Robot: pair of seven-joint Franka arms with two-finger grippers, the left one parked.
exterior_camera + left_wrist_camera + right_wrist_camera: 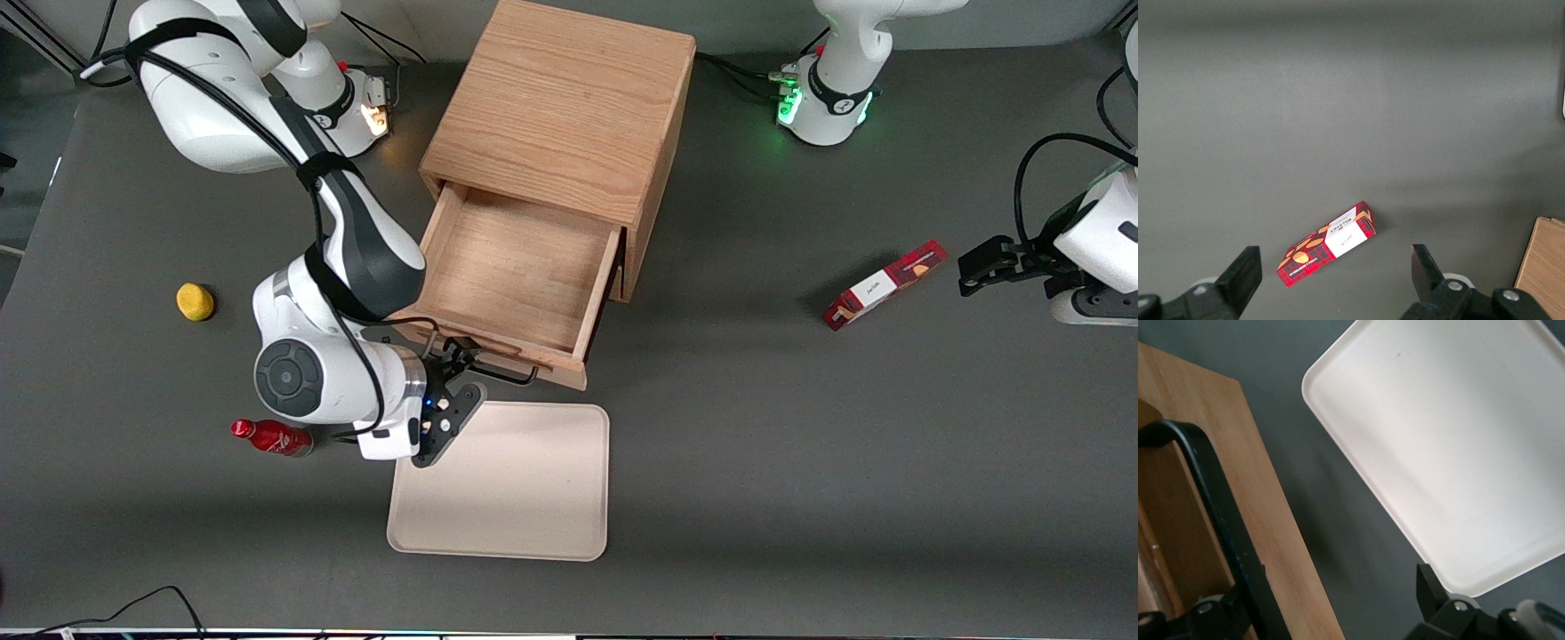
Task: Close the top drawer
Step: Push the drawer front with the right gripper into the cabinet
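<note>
The top drawer (516,276) is a light oak box pulled well out of the oak cabinet (560,107), and its inside is empty. Its black wire handle (502,373) sits on the front board, which faces the front camera. My right gripper (462,369) is at that front board, just above the tray's edge, with its fingers open. In the right wrist view the gripper (1335,593) straddles the edge of the drawer's front board (1265,520). One finger (1238,600) is by the black handle (1205,487) and the other finger (1431,587) is over the table.
A cream tray (507,480) lies on the table in front of the drawer, nearer the front camera; it also shows in the right wrist view (1451,453). A red bottle (271,437) and a yellow fruit (195,301) lie by the working arm. A red box (885,286) lies toward the parked arm's end.
</note>
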